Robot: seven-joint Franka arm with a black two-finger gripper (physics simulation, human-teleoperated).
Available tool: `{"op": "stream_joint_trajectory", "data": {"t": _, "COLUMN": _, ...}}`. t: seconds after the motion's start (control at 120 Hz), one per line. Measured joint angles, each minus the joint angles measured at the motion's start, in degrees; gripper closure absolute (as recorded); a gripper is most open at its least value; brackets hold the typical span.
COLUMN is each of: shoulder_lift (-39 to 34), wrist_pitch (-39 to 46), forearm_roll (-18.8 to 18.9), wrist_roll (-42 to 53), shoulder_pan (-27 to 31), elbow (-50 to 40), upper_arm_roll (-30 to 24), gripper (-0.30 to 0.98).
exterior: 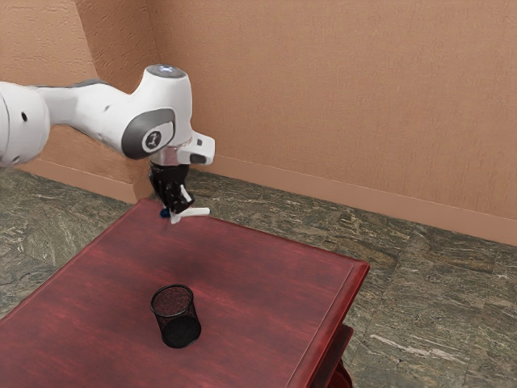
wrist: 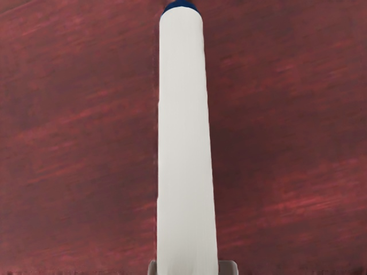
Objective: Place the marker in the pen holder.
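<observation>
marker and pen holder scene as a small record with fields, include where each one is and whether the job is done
marker: white body, blue end, held off to the side of the pen holder
hand: shut on the marker, one fingertip on each side
pen holder: black mesh, upright on the table
table: red, wood-like top
surroundings: tan wall, grey-green stone-look floor
task status: not done, marker outside the pen holder

One each: marker, pen holder, table (and arm).
</observation>
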Motion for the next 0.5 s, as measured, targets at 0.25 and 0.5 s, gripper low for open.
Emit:
{"op": "stream_joint_trajectory", "data": {"t": 0.25, "shoulder_lift": 1.4, "wrist_pitch": -21.8, "forearm_roll": 1.1, "wrist_roll": -1.3, "shoulder_pan": -2.4, "elbow": 8.0, "upper_arm_roll": -1.5, "gripper": 0.79}}
{"op": "stream_joint_trajectory", "data": {"t": 0.5, "shoulder_lift": 2.9, "wrist_pitch": -40.6, "forearm_roll": 0.4, "wrist_roll": -2.4, "shoulder_pan": -2.8, "elbow": 11.1, "upper_arm_roll": -3.8, "gripper": 0.79}}
